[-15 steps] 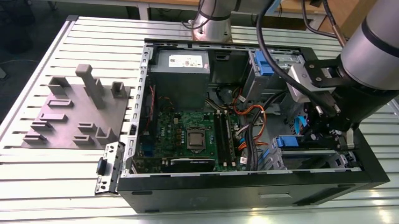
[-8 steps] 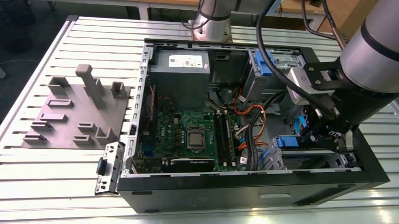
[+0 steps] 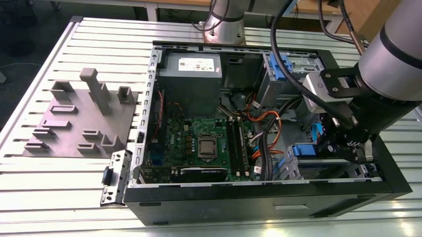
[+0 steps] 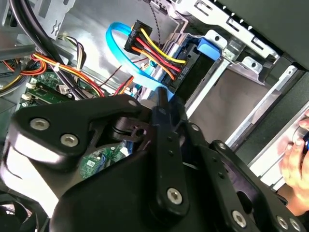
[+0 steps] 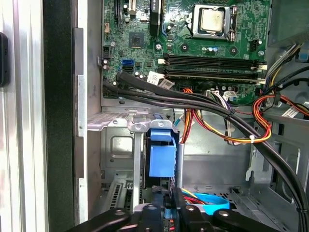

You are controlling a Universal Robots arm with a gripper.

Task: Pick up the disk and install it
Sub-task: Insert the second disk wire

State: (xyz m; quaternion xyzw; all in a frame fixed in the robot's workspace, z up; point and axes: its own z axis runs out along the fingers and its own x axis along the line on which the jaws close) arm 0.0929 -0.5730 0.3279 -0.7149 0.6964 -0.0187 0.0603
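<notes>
1. At about ten o'clock in the exterior view, the dark floor (image 3: 26, 29) lies beyond the edge of the table.
2. The slatted aluminium table (image 3: 59, 182) carries everything. Its ribs run from the exterior view's left to its right and shine under the room light.
3. A grey fixture plate (image 3: 79, 123) with upright blocks lies flat on the table at nine o'clock from the computer case (image 3: 264, 202), just beside it.
4. The case lies on its side with the cover off. Inside it the grey power supply (image 3: 191, 69) sits at eleven o'clock, and the green motherboard (image 3: 197, 143) with its bare processor sits at eight o'clock.
5. The arm's base (image 3: 224, 24) stands on the table at twelve o'clock from the case, with a wooden desk edge (image 3: 178, 4) behind it.
6. Orange, red and black cables (image 3: 264, 128) cross the middle of the case towards the metal drive cage (image 3: 290, 168).
7. The disk (image 3: 305, 149) stands on edge in that cage, at about four o'clock within the case. Its blue carrier frame (image 5: 161, 157) faces outward in the first wrist view.
8. The gripper (image 3: 353, 148) hangs inside the case at three o'clock from the disk, right at it. It is nearly closed, but it is not possible to tell whether it touches the disk.
9. In the second wrist view, a person's hand (image 4: 294, 162) is beyond the case's outer edge.
</notes>
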